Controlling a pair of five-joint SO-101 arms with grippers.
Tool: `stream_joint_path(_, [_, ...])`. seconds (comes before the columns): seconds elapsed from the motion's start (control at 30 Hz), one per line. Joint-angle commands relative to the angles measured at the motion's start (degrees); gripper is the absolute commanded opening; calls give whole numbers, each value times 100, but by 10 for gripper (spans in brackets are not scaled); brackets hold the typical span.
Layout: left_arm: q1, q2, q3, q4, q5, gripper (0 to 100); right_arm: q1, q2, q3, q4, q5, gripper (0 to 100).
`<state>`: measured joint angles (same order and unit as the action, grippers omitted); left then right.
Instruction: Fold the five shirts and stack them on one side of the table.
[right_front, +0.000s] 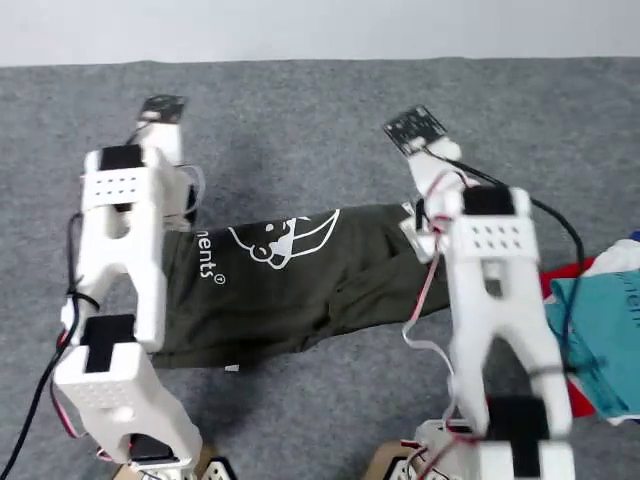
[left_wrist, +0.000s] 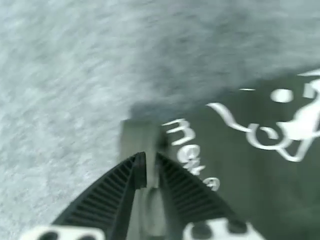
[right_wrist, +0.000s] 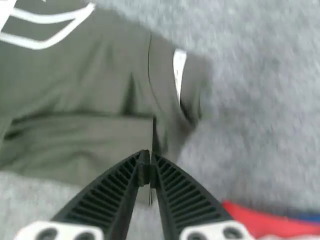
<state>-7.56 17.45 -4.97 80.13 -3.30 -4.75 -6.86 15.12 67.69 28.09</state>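
One green shirt (right_front: 300, 290) lies near the middle of the table (right_front: 300, 120). It is spread out as a wide strip that runs from one arm to the other, a little slanted. Its front faces up, with one white print (right_front: 275, 240) of a drawing and some letters. There are some folds and creases in the half nearer the right arm.

Two arms stand over it, one at each end. The left end effector (left_wrist: 147, 167) is at the end of the shirt with the letters. Its two fingers are almost together, and a narrow piece of the green cloth is pinched between them. The right end effector (right_wrist: 150, 167) is at the other end. Its two fingers are also pressed together, but they hold nothing and hover above the green shirt, some way from a small white label (right_wrist: 178, 67).

At the table's edge beside the right arm lies one pile (right_front: 600, 330) of other clothes, well apart from the green shirt. I count a teal piece (right_front: 595, 310) on top, a red piece (right_wrist: 255, 215) under it, and a bit of blue and white at the border. How many shirts are in the pile, I cannot tell. The table has a grey, carpet-like cover.
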Motion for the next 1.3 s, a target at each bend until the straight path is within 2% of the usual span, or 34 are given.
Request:
stream_joint_path(0.0, [290,-246,-22,-70,-53,5,-163,1015,-765,-382,-114,10])
stream_joint_path(0.33, [273,826,-22,-378,-44,4,-13,3793,-2945,-224,-97,10])
stream_joint_path(0.53, [-264,1046,-22,-378,-44,4,92,4567,-3938,207,-97,10])
stream_joint_path(0.87, [-1143,1064,4,-334,-308,4,101,4769,-4132,207,-88,10])
stream_joint_path(1.1, [-1213,870,-145,132,-325,4,251,4734,-4132,224,-88,10])
stream_joint_path(1.27, [-1213,193,-409,396,-308,4,277,4664,-4158,505,-88,10])
